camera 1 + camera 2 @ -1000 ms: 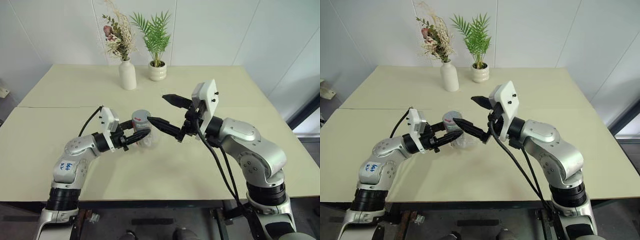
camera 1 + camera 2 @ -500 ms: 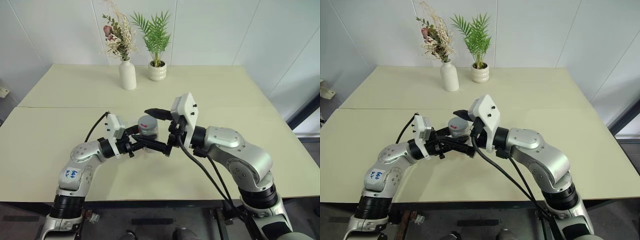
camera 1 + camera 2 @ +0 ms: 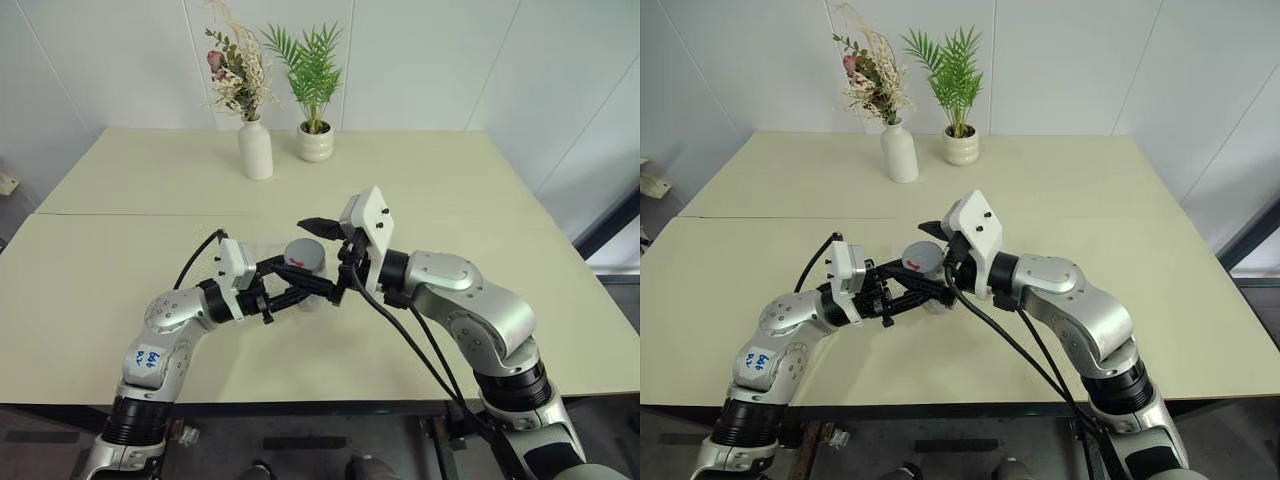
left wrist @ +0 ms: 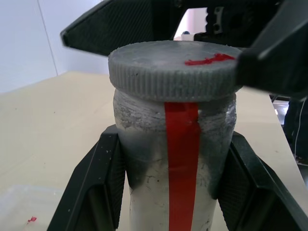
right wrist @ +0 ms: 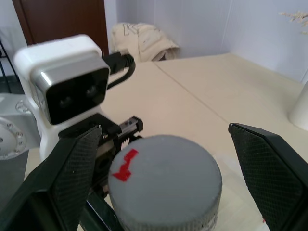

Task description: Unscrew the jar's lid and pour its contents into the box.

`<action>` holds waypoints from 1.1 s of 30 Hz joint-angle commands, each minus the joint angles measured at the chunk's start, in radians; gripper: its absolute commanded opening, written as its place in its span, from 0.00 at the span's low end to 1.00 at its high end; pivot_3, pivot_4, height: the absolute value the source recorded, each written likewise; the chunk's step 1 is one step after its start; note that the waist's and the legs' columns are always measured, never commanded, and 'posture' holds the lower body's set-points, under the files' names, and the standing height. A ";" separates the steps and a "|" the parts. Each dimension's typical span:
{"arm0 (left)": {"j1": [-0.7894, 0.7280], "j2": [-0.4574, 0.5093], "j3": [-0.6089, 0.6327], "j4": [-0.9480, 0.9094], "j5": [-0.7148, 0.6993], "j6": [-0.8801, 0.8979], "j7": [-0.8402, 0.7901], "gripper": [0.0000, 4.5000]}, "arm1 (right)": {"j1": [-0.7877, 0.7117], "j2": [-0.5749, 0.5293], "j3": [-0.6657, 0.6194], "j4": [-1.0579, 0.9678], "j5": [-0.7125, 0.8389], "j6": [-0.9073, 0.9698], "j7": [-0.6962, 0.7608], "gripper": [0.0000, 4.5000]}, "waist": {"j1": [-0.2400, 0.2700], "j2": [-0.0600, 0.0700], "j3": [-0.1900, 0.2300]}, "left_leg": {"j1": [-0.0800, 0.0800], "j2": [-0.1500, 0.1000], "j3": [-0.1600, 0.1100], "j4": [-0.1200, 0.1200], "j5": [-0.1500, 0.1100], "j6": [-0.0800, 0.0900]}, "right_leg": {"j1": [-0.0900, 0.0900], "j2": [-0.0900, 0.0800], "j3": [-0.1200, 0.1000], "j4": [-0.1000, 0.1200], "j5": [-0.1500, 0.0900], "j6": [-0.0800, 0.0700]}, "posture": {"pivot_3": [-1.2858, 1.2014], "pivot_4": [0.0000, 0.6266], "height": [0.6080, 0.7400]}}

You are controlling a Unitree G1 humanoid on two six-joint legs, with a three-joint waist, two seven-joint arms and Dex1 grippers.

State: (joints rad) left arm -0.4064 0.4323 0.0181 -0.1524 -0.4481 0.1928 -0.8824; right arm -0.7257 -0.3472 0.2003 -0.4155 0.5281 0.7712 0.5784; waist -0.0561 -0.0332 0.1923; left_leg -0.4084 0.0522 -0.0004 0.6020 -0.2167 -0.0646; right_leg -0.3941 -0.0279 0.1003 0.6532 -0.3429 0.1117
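The left gripper (image 3: 283, 292) sits just left of centre in the head view, clamped on the jar (image 4: 175, 159), one black finger (image 4: 94, 192) pressed to each side of the whitish body. The jar stands upright in that grip, raised off the desk (image 3: 130, 180), with a red stripe running down its side. The lid (image 3: 304, 254) is on the jar: a grey ribbed cap with a red mark on top, at the middle of the frame.

The right gripper (image 3: 318, 254) reaches in from the right of the frame with its fingers spread wide, one on either side of the lid; the right wrist view shows a gap between each finger (image 5: 269, 168) and the cap, so it holds nothing.

The box (image 4: 19, 207), a clear shallow tray, lies on the desk beneath the jar, showing at the lower left of the left wrist view.

At the upper middle of the head view, well apart from the grippers, a white vase (image 3: 255, 148) with dried flowers and a white plant pot (image 3: 316, 141) stand side by side.
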 commanded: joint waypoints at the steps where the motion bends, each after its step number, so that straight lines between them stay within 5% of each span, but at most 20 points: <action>1: -0.006 0.001 -0.006 -0.010 0.006 -0.035 -0.015 0.47 | -0.025 -0.007 -0.002 -0.008 0.004 -0.001 0.029 1.00 | -0.001 0.000 0.000 | 0.000 0.000 0.000 0.000 0.000 0.000 | 0.000 0.000 0.000 0.000 0.000 0.000 | 0.52 0.24 1.00; 29: -0.068 -0.018 0.007 0.009 -0.035 0.061 0.008 0.47 | -0.074 0.013 0.000 0.067 -0.065 -0.075 0.068 1.00 | -0.001 0.000 0.000 | 0.000 0.000 0.000 0.000 0.000 0.000 | 0.000 0.000 0.000 0.000 0.000 0.000 | 0.52 0.24 1.00; 33: -0.067 -0.018 0.006 0.009 -0.032 0.063 0.005 0.47 | -0.078 0.014 -0.004 0.072 -0.068 -0.079 0.074 0.80 | -0.001 0.000 0.000 | 0.000 0.000 0.000 0.000 0.000 0.000 | 0.000 0.000 0.000 0.000 0.000 0.000 | 0.52 0.24 1.00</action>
State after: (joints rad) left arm -0.4588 0.4110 0.0195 -0.1280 -0.4679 0.2608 -0.8718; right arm -0.7768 -0.3402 0.2145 -0.3192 0.4610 0.7180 0.6455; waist -0.0568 -0.0332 0.1923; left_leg -0.4087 0.0522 -0.0004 0.6019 -0.2170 -0.0642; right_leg -0.3942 -0.0278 0.1002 0.6528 -0.3429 0.1117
